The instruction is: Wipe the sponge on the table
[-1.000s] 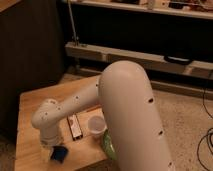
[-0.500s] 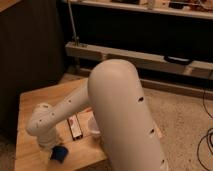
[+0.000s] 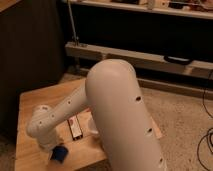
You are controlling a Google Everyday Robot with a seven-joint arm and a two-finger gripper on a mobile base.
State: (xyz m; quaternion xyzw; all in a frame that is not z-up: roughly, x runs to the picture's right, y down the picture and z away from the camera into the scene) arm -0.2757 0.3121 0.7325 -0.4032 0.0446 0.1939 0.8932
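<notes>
Your gripper point(image 3: 52, 148) is down at the near left part of the table point(image 3: 30, 107), tucked under the rounded white wrist and right against the sponge point(image 3: 59, 154). You cannot tell from this view whether it is open, closed or gripping the sponge.

The sponge is a small dark-blue soft pad lying on the light tan planks near the table's front edge. The smooth, glossy white arm point(image 3: 120, 115) fills the middle of your view and hides much of the tabletop. Just beside the wrist lies a small, flat black-and-white box point(image 3: 74, 127), oblong in shape. Behind the table runs a grey metal shelf rail point(image 3: 125, 52) above a speckled floor.
</notes>
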